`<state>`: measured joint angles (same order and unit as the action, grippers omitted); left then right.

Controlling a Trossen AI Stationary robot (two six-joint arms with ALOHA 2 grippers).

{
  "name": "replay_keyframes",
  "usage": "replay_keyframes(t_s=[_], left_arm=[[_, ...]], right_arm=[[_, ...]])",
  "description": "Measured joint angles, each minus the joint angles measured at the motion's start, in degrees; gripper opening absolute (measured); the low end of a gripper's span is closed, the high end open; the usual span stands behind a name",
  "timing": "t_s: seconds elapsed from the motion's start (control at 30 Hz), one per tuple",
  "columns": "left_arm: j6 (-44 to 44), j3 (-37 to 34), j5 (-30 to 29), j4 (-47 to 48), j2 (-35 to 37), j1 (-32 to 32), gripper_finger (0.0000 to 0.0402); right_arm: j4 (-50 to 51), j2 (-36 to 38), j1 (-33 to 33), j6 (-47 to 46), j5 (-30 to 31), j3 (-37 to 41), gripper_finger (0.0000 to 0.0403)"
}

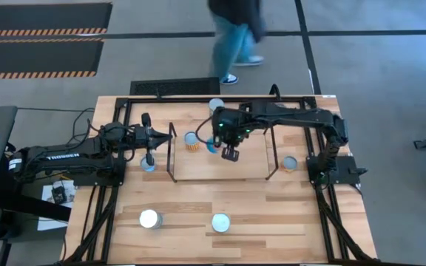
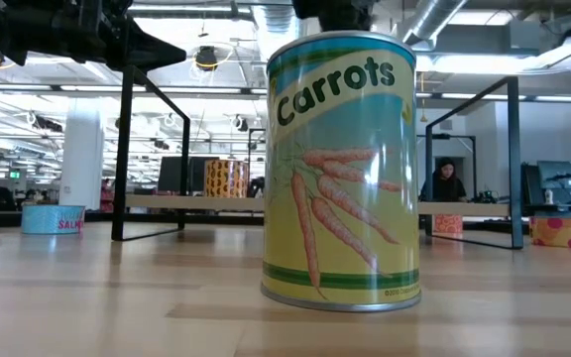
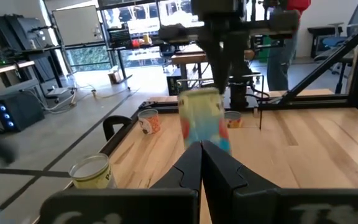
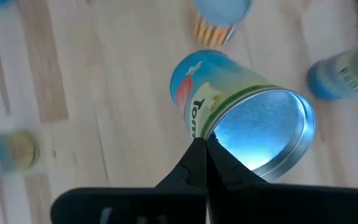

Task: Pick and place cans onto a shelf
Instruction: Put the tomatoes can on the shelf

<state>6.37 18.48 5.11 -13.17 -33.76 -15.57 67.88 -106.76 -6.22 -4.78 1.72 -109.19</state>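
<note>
The right gripper point(image 1: 230, 153) hangs over the shelf point(image 1: 250, 166), its jaws pinching a tomato can point(image 4: 241, 121) that lies tilted, long axis running away from the wrist – the left gripper point(image 1: 161, 136), jaws pressed together, waits beside the shelf's left upright.

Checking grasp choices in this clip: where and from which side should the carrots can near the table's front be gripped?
Grip the carrots can across its round side wall, coming from above: it stands upright on the tabletop with open space around it.
</note>
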Motion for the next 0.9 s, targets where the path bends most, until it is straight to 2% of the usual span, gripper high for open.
replay_keyframes(t_s=[0.3, 0.9], left_arm=[[0.15, -0.01, -0.95, -0.35, -1.32, 0.01, 0.0], [0.27, -0.04, -0.99, -1.33, -3.23, 0.02, 0.0]], right_arm=[[5.85, -9.03, -0.71, 4.51, 4.03, -9.11, 0.0006], [6.69, -15.06, -0.96, 7.87, 5.88, -10.51, 0.0008]])
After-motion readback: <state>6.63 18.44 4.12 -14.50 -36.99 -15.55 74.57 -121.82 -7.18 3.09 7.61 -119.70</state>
